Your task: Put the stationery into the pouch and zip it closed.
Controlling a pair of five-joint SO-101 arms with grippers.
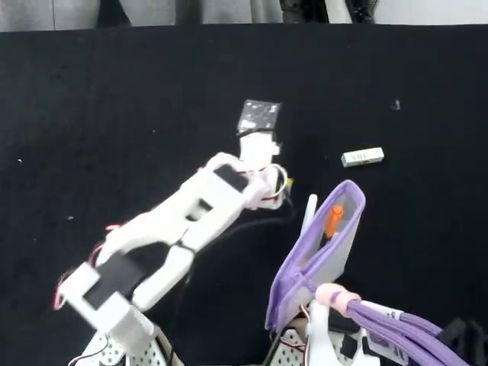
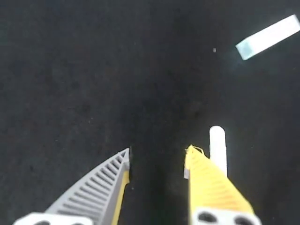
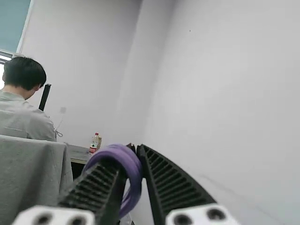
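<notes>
The purple pouch (image 1: 320, 255) stands tilted with its mouth open, and an orange item (image 1: 333, 219) pokes out of it. Its purple strap (image 1: 396, 324) runs to the lower right. My right gripper (image 3: 136, 150) points up at a wall and is shut on the strap (image 3: 129, 166). My left gripper (image 1: 280, 189) hangs open over the black table just left of the pouch. A white pen (image 2: 217, 143) lies right beside its yellow finger (image 2: 206, 180), outside the gap. A white eraser (image 1: 362, 157) lies farther off (image 2: 269, 36).
A small dark speckled square (image 1: 259, 117) is mounted at the left arm's wrist. The black tabletop (image 1: 114, 114) stretches wide to the left and back. The arm bases stand at the near edge.
</notes>
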